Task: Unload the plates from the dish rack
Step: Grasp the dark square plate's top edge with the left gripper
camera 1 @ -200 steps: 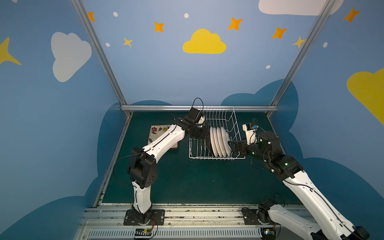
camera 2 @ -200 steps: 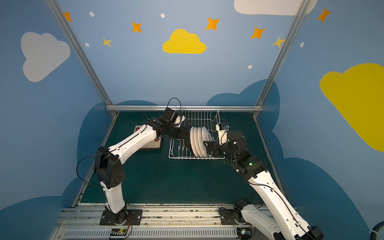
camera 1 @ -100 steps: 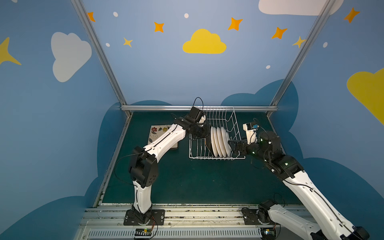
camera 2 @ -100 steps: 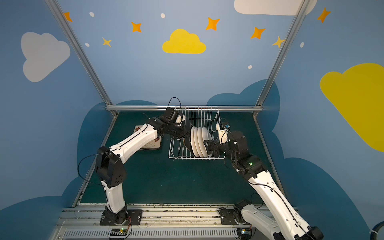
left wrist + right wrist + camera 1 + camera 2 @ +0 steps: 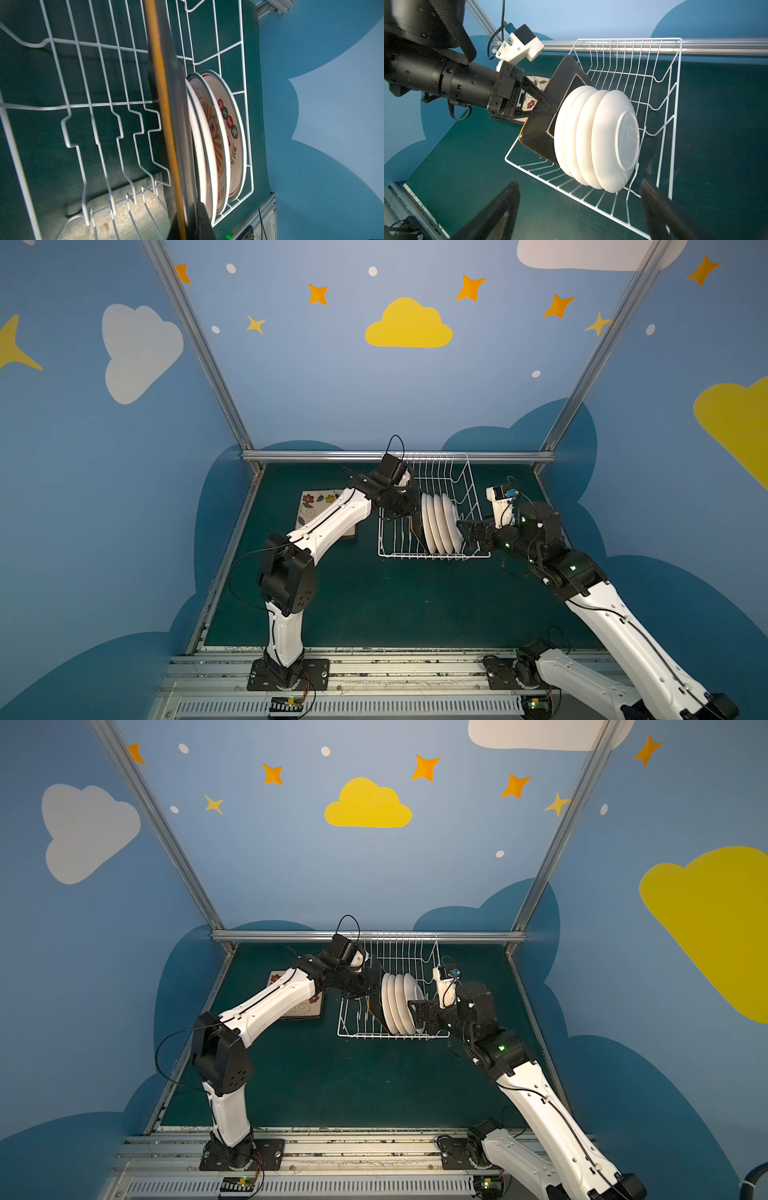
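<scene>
The white wire dish rack [image 5: 432,556] [image 5: 390,1036] stands at the back middle of the table. Several round white plates [image 5: 442,524] [image 5: 399,1006] [image 5: 602,139] stand upright in it, printed faces away from my right arm [image 5: 226,133]. A black-backed square plate [image 5: 417,526] [image 5: 376,1002] [image 5: 537,133] leans tilted against them, edge-on in the left wrist view [image 5: 166,124]. My left gripper [image 5: 409,506] [image 5: 374,986] [image 5: 187,224] [image 5: 550,108] is shut on its upper edge. My right gripper [image 5: 463,533] [image 5: 415,1013] [image 5: 577,207] hangs open just outside the rack's right side, holding nothing.
A flower-patterned square plate [image 5: 318,506] [image 5: 303,1009] [image 5: 530,104] lies face up on the green table left of the rack, partly under my left arm. An aluminium rail [image 5: 316,456] runs along the back edge right behind the rack.
My left gripper's jaws have closed onto the black square plate's edge. Both arms have hardly shifted, and the right gripper stays open.
</scene>
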Available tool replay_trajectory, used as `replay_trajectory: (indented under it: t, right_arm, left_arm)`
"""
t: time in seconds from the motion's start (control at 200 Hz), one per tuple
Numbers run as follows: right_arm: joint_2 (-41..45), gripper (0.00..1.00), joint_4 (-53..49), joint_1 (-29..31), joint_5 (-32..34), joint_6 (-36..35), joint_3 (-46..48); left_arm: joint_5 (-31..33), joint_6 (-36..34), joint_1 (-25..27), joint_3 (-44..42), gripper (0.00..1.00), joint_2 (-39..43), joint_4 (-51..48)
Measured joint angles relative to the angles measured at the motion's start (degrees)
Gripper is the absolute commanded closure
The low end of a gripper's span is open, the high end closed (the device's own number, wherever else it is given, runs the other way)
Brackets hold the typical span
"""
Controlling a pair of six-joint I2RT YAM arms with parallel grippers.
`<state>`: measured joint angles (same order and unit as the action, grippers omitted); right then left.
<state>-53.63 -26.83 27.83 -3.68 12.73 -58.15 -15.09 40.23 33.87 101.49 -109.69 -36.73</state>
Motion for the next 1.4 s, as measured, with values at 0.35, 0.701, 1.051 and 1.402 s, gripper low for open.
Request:
replay_trajectory:
  t: [0.35,0.701,1.051,1.402]
  right_arm:
    - [0.07,0.1,0.02,0.0,-0.04,-0.11,0.0]
    - [0.26,0.1,0.02,0.0,-0.09,-0.11,0.0]
    - [0.28,0.1,0.04,-0.04,-0.24,-0.09,0.0]
    - [0.31,0.1,0.68,-0.07,-0.42,0.11,0.0]
  left_arm:
    - [0.74,0.22,0.48,0.0,0.97,0.94,-1.49]
    - [1.16,-0.13,0.63,0.0,0.97,3.67,-2.93]
    - [1.92,-0.85,0.63,0.09,0.97,4.85,-3.56]
    - [2.12,-1.42,0.57,1.27,0.97,7.41,-4.66]
